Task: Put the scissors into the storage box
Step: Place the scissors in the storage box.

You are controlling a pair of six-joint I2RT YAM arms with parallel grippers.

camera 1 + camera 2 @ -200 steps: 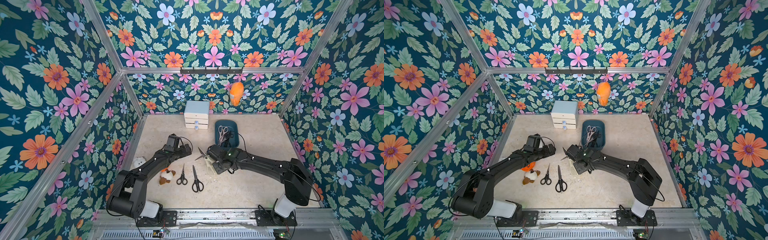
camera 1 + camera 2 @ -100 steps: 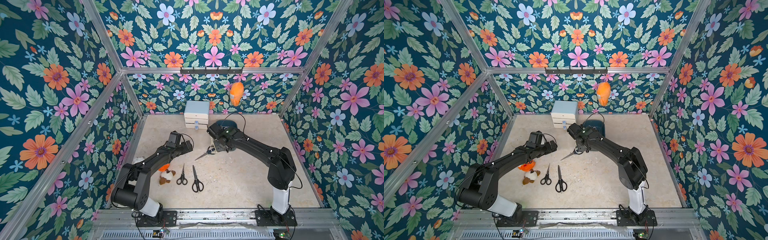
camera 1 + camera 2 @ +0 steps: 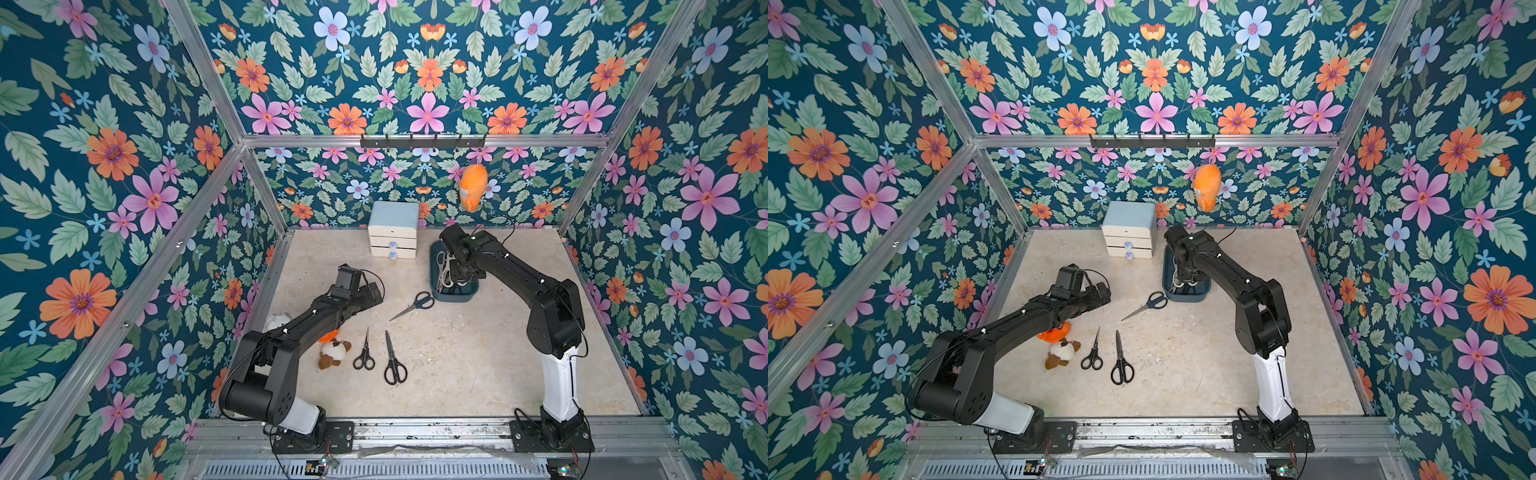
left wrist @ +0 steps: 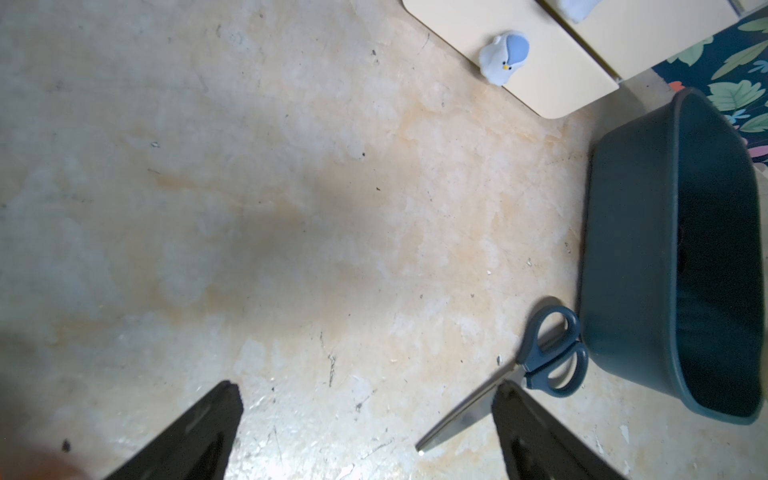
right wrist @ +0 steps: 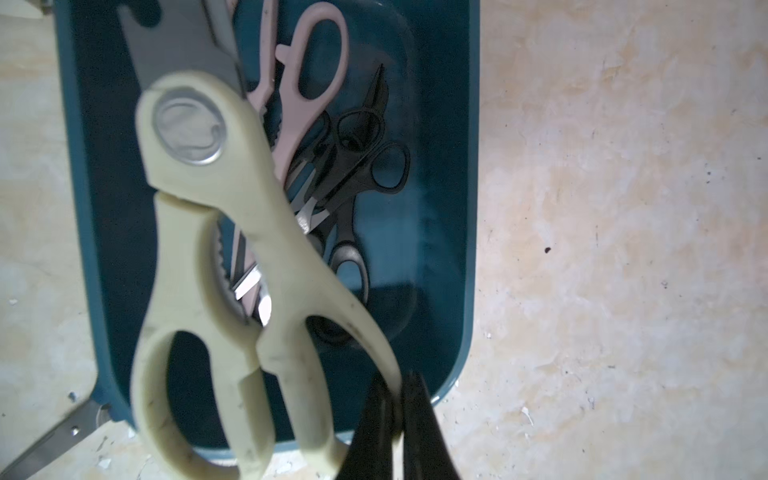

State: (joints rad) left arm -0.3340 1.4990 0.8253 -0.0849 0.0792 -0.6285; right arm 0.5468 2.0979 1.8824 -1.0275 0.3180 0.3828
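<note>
My right gripper (image 5: 397, 399) is shut on one handle loop of the cream kitchen shears (image 5: 232, 257), which hang tilted over the dark teal storage box (image 5: 440, 166). Inside the box lie pinkish shears (image 5: 307, 83) and black-handled scissors (image 5: 361, 166). In both top views the right gripper (image 3: 461, 276) is over the box (image 3: 453, 293). Dark-blue-handled scissors (image 3: 415, 303) lie on the table just in front of the box. Two black pairs, a small one (image 3: 364, 353) and a larger one (image 3: 392, 361), lie nearer the front. My left gripper (image 4: 368, 390) is open and empty beside the blue pair (image 4: 548, 357).
A white and pale-blue drawer cabinet (image 3: 392, 232) stands at the back, left of the box. A brown-and-white plush (image 3: 334, 351) and an orange toy (image 3: 330, 336) lie under my left arm. An orange plush (image 3: 473, 189) hangs from the back-wall hook rail.
My right arm has carried the cream shears from the middle of the table back to above the box. The left arm has shifted only slightly.
</note>
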